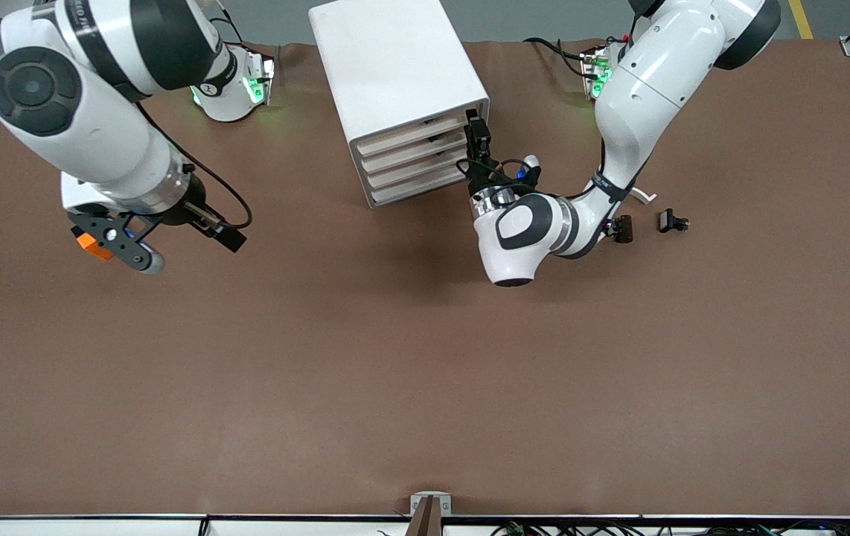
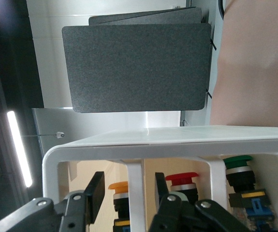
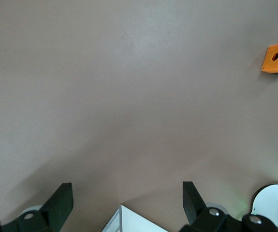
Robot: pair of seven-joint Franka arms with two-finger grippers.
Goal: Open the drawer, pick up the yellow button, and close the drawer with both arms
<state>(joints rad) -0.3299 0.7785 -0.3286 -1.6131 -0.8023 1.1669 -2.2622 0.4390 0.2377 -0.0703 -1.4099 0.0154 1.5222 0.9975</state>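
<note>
Orange square block (image 1: 92, 246) with a hole, two small black clips (image 1: 672, 221) — brown table (image 1: 425, 372)

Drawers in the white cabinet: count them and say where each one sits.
4, stacked in the cabinet's front: top drawer, second drawer, third drawer, bottom drawer. None seems hidden.

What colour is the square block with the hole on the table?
Orange; the block shows best in the right wrist view.

Light: even overhead brightness is covering the bench (image 1: 425, 387).
Shadows: soft ones are lying under both arms.
Focus: staying sharp.
</note>
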